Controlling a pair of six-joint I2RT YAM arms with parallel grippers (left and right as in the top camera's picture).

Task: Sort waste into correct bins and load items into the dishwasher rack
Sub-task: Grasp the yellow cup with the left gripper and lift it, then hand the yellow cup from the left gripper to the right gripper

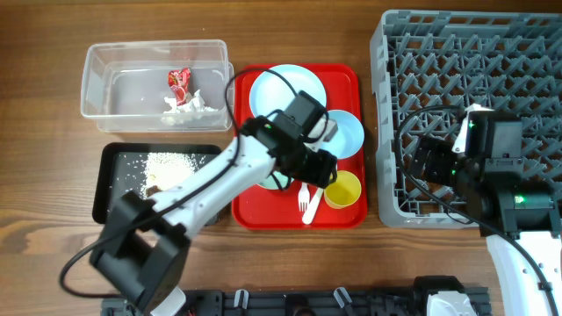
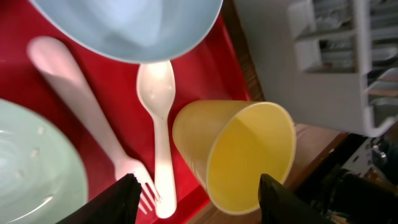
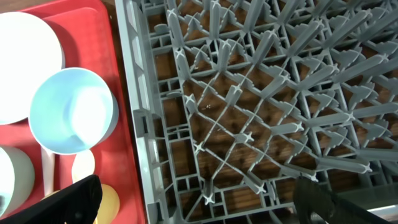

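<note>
Two open: left end effector (image 2: 198,182) astride yellow cup (image 2: 236,155); right end effector (image 3: 199,186) above rack (image 3: 249,93).
Blocked overhead: left arm (image 1: 202,184) mostly covers green bowl (image 2: 31,168).
Wrist views alone: spoon's head.

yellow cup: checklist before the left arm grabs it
1. Left gripper open: ok.
2. Cup between its fingers: ok.
3. Cup empty: ok.
4. Spoon clear of the cup: cannot tell, it lies close beside it.
5. Rack has free pegs: ok.
6. Right gripper off the rack: not ok, it hangs open over it.
</note>
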